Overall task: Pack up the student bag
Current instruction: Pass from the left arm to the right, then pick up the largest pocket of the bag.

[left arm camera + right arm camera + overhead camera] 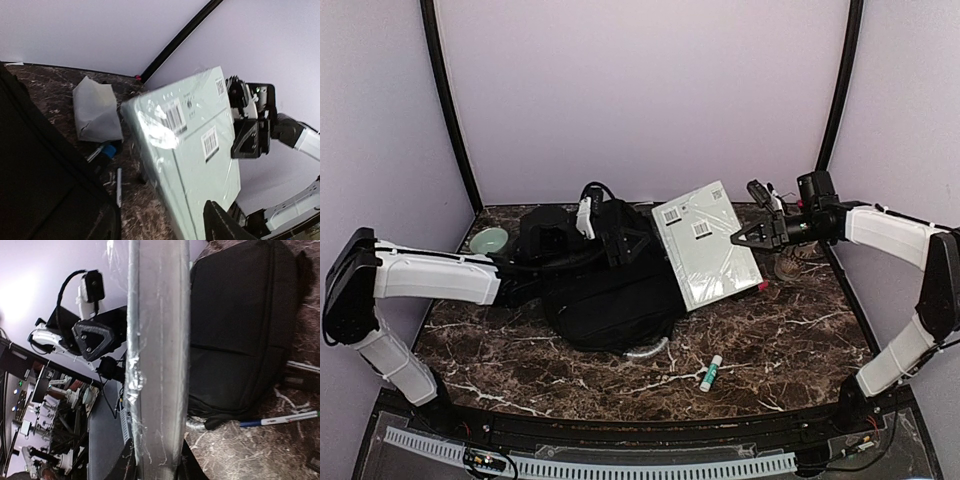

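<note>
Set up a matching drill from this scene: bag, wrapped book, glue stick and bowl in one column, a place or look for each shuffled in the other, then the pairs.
1. student bag
2. wrapped book
3. glue stick
4. bowl

A. lies alone near the front edge of the table
B. round, at the far left corner
C. black, in the middle
D. carries barcode labels

Pairs: 1-C, 2-D, 3-A, 4-B
</note>
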`<state>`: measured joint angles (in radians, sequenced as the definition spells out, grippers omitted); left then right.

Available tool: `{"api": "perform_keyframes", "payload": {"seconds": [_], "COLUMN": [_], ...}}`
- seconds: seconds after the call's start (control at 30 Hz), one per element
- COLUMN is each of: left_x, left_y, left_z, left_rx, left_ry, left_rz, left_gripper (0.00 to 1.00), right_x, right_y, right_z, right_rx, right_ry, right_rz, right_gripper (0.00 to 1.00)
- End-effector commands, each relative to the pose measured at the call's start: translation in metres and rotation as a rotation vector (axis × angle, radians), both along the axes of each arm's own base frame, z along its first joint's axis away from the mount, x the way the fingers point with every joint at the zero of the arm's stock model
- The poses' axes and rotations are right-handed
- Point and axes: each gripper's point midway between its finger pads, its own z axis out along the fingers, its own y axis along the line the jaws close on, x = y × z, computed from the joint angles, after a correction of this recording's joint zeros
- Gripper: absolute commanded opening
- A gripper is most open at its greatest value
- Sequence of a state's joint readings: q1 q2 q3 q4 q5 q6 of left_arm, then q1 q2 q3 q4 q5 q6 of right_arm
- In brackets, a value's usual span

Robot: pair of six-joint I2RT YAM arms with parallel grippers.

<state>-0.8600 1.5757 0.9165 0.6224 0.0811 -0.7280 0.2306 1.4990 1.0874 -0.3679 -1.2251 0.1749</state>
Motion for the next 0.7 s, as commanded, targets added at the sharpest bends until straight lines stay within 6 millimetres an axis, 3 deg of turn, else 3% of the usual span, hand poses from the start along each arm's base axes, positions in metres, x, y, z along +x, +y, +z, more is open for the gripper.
{"api": "perform_keyframes", "payload": {"seconds": [0.0, 0.13, 0.37, 0.67], "left_x": [-0.006, -0.015, -0.046, -0.059], "left_y": [0.036, 0.05, 0.054, 0.032], "left_z": [-0.016, -0.055, -0.098, -0.127], "left_rx": [0.372, 0.712, 1.126, 1.224], "left_ry": [-0.089, -0.076, -0.106, -0.07], "left_rz": [0.04, -0.046, -0.243, -0.401], "left_gripper": [0.64, 0.63, 0.62, 0.66], "right_x": [0.02, 0.027, 0.025, 0.02], "right_y": [-0.024, -0.041, -0.056, -0.057], "right_z": [0.007, -0.004, -0.01, -0.007], "right_rx": [-0.009, -0.079, -0.121, -0.116], "right_ry": [-0.084, -0.134, -0.183, -0.199], "right_rz": [-0.1, -0.188, -0.243, -0.245], "right_gripper": [0.0, 0.0, 0.0, 0.0]}}
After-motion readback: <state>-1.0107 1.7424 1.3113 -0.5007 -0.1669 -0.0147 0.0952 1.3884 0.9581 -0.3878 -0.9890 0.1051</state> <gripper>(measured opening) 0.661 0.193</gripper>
